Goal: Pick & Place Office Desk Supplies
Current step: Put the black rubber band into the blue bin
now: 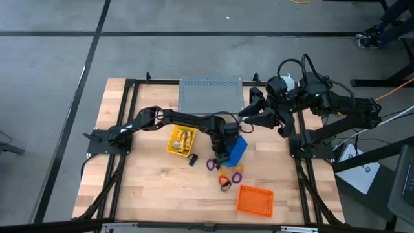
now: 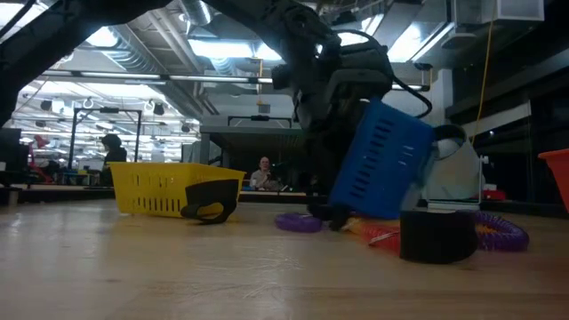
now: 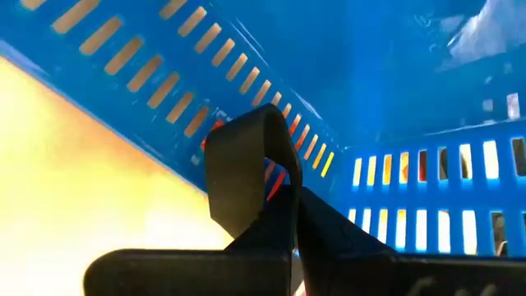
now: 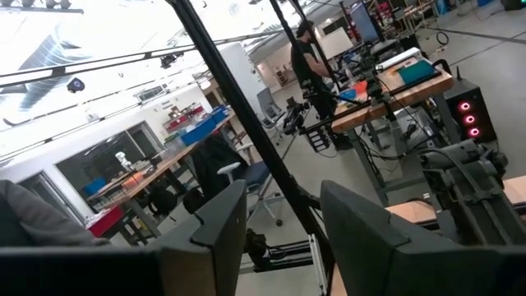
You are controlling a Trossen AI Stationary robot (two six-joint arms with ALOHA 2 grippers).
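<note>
A blue slotted tray [image 1: 238,149] stands tipped up near the table's middle, and my left gripper [image 1: 223,153] is shut at its left side. The yellow tray [image 1: 181,141] holds yellow-and-white packets [image 1: 184,138]. A black clip [image 1: 192,160] lies in front of it. Purple loops [image 1: 212,164], [image 1: 237,175] and an orange loop [image 1: 224,179] lie near the blue tray. Another black item [image 2: 436,236] lies nearer the front edge. My right gripper [image 4: 283,238] hangs open, high over the table's right side. My left gripper has its shut fingers [image 3: 246,173] at the rim of the blue tray's slotted long wall [image 3: 177,123], close to a corner, slanting down from the table's left. Whether one finger is inside the wall I cannot tell. The tray [image 2: 387,160] stands steeply tilted, its lower edge by the table.
The grey perforated stand [image 1: 210,94] is at the table's far edge. An orange tray [image 1: 254,199] lies near the front right. People show in the room beyond the table. Bare wood lies at the front left.
</note>
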